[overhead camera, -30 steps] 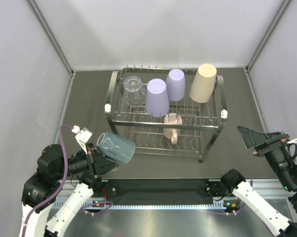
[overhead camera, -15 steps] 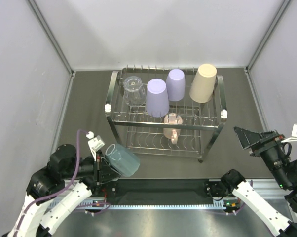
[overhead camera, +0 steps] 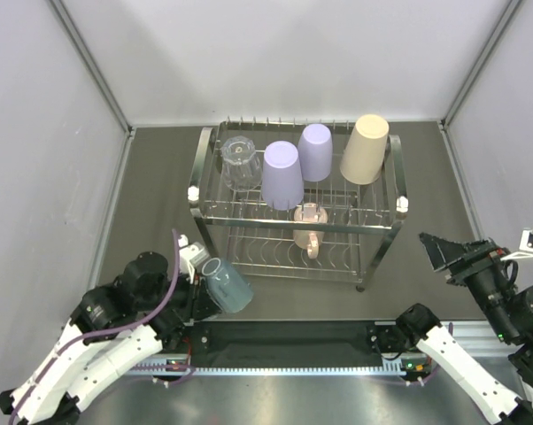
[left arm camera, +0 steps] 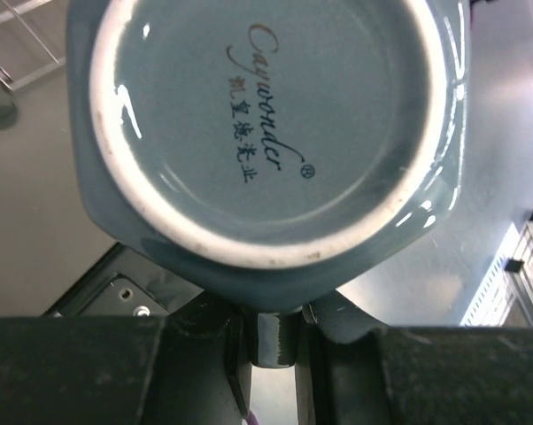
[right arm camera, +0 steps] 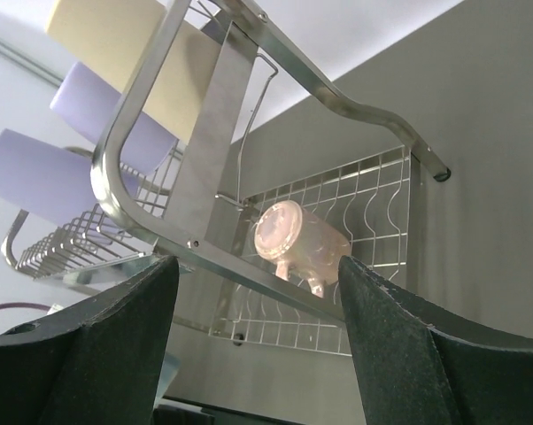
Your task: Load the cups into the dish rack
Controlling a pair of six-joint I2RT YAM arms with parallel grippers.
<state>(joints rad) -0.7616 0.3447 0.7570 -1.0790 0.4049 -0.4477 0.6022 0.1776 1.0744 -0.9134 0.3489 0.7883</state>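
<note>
My left gripper (overhead camera: pixel 198 292) is shut on the handle of the teal mug (overhead camera: pixel 227 284), held tilted just in front of the dish rack's (overhead camera: pixel 383 232) lower left corner. In the left wrist view the mug's base (left arm camera: pixel 266 115) fills the frame and its handle (left arm camera: pixel 276 338) sits between my fingers. On the rack's top tier stand the clear glass (overhead camera: pixel 240 161), two lavender tumblers (overhead camera: pixel 281 174) (overhead camera: pixel 315 151) and the beige tumbler (overhead camera: pixel 365 149). The pink mug (overhead camera: pixel 310 227) lies on the lower tier, also in the right wrist view (right arm camera: pixel 299 240). My right gripper (overhead camera: pixel 442 251) is open and empty, right of the rack.
The dark table mat (overhead camera: pixel 160 204) lies around the rack, with white walls on three sides. A black rail (overhead camera: pixel 293 336) and a metal strip run along the near edge between the arm bases.
My left arm has carried the teal mug down. My right gripper has shifted slightly downward.
</note>
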